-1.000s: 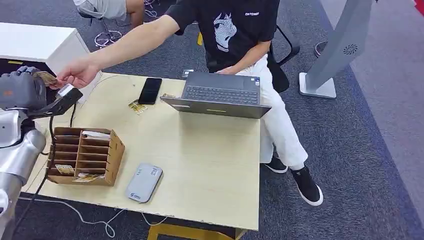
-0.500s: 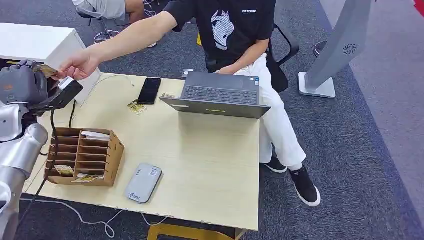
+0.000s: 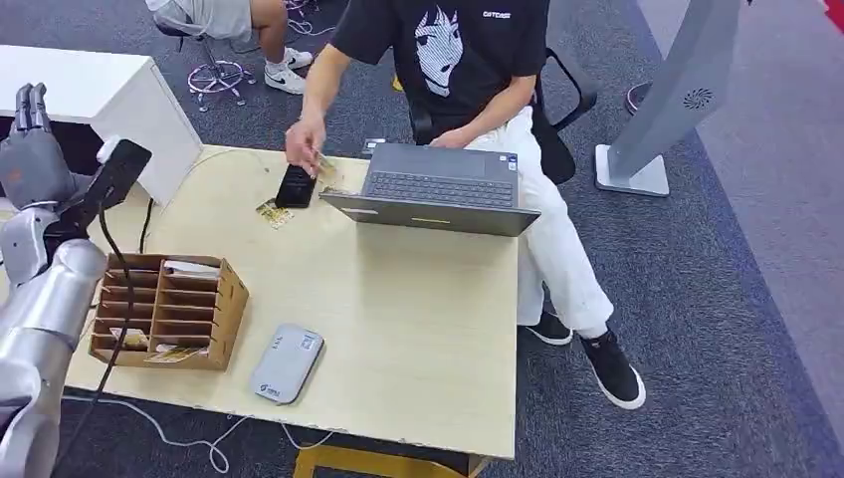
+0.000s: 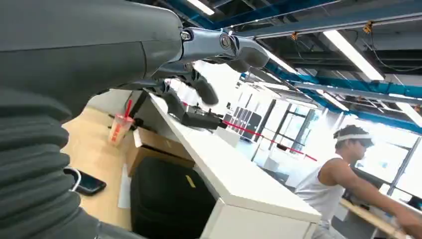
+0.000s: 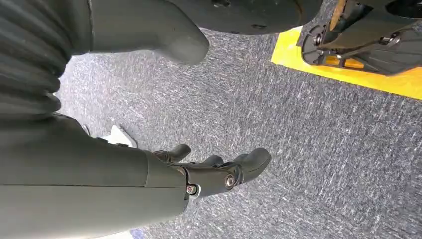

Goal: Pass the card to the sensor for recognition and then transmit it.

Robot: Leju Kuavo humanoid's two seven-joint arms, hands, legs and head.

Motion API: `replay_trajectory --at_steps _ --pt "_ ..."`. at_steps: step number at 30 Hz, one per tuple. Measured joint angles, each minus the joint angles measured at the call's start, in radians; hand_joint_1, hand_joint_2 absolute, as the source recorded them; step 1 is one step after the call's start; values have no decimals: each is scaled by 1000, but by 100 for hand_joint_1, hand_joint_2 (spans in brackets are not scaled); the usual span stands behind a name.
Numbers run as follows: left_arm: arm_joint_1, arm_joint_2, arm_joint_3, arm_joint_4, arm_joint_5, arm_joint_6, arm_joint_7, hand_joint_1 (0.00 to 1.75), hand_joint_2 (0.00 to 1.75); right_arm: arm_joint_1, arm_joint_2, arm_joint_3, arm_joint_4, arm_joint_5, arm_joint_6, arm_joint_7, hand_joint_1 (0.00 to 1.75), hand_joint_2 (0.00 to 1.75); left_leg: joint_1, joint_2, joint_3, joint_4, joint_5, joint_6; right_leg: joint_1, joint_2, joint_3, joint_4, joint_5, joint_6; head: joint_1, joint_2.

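The left hand (image 3: 35,149) is up high by the left end of the worktop (image 3: 398,329). Its fingers (image 3: 30,105) point forward and slantwise up, spread apart, with nothing in them. The card (image 3: 326,169) is far from them. A person's hand (image 3: 306,144) holds it over by the phone (image 3: 296,185) and the laptop (image 3: 438,189), at the far edge of the worktop. The right hand (image 5: 214,174) hangs low over the grey carpet (image 5: 298,149). Its fingers (image 5: 251,162) are a little bent, apart, and hold nothing.

A brown box (image 3: 164,311) with many slots sits near the left side of the worktop. Some slots have cards or papers in them: a white one at the top and yellowish ones (image 3: 174,353) at the bottom. A flat grey sensor (image 3: 287,362) lies just beside the box, near the front edge. More small cards (image 3: 273,213) lie near the phone.

A moment ago the left fingers pinched the card, and the person's hand reached out and touched it. Now the card has gone with the person's hand, back toward the laptop. The left fingers have let go and opened up. The box and the sensor stayed where they were.
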Motion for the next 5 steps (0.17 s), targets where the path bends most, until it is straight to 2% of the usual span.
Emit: replay_trajectory --at_steps 5 --pt "10 -20 15 -41 48 -1 -20 0 175 0 0 0 0 0 -6 1 0 175 0 0 0 0 0 0 0 0 0 0 0 0 0 0"
